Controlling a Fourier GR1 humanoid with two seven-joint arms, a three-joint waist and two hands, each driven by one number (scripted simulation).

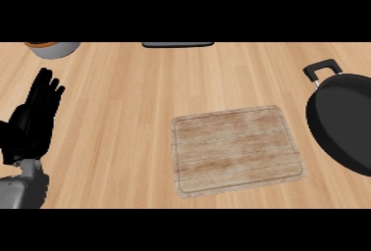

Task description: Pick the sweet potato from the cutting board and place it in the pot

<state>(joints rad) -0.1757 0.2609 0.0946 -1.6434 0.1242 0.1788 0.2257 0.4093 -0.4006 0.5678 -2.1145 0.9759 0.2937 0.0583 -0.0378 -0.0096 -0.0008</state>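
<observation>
The fingers (45, 90) of the black left hand (33, 120) are straight and released, pointing up the view and grasping nothing; the hand rests at the left edge of the head view, with its grey forearm (25, 188) coming in from the lower left corner. The right hand does not show anywhere in the view.

Well to the right of the left hand, near the middle of the pale wooden bench (123, 98), lies the square, light brown wooden cutting board (235, 149) — flat on the bench, turned slightly so its edges run a little off the bench's grain. Its top shows only its own streaked wood with a groove running around the border; no sweet potato is to be seen on it, nor on any other part of the bench in view.

Further right, apart from the board, sits the round black pot (344, 125), cut off by the right edge of the view, with a black loop handle (322, 68) at its upper left rim. What shows of its inside is plain dark; the part beyond the edge cannot be judged.

At the far edge of the bench, a grey round container with a brown rim (51, 47) sits in the upper left corner — only partly in view — and a flat dark object (177, 44) lies at the top centre.
</observation>
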